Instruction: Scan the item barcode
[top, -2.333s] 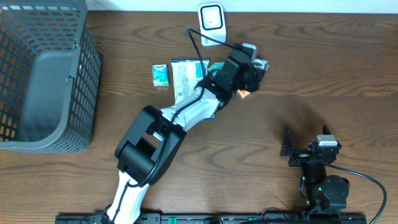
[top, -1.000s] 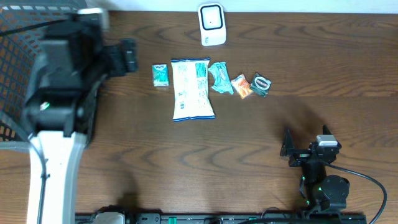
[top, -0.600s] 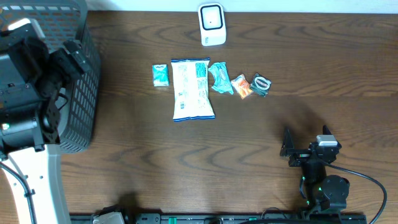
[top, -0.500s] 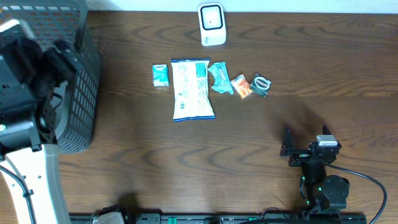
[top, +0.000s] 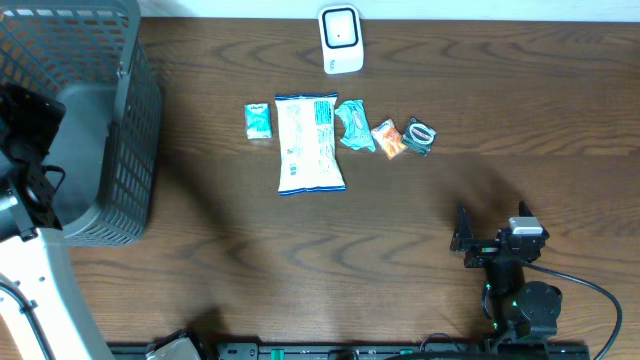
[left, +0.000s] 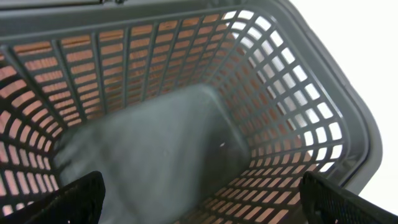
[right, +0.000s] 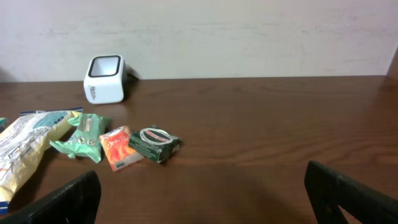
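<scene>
Five items wait in a row on the table (top: 400, 250), toward its far edge and just in front of the scanner (top: 340, 39). From left to right they are a small teal packet (top: 259, 120), a white bag (top: 309, 143), a teal wrapper (top: 352, 124), an orange packet (top: 388, 138) and a dark green packet (top: 419, 135). The last three crowd together, touching or nearly so. None of them is in my grasp.

Two seconds ago my left arm was reaching over the right end of that row, by the orange packet and close to the scanner. Since then it has swung away to the table's left edge. My left gripper (left: 205, 202) now hangs over the grey basket (top: 130, 120) with its fingers spread wide and nothing between them. The basket floor is blurred in the wrist view, and I can make out no item on it, so I cannot tell whether anything was dropped there. The row has not shifted over the last second.

My right gripper (right: 205, 190) rests near the front edge on the right, also spread wide and holding nothing, well apart from the row.

As I judge it, one pass has just ended. With both tools free, the next step would be to go back to the row, pick up one item and turn its barcode toward the scanner.
</scene>
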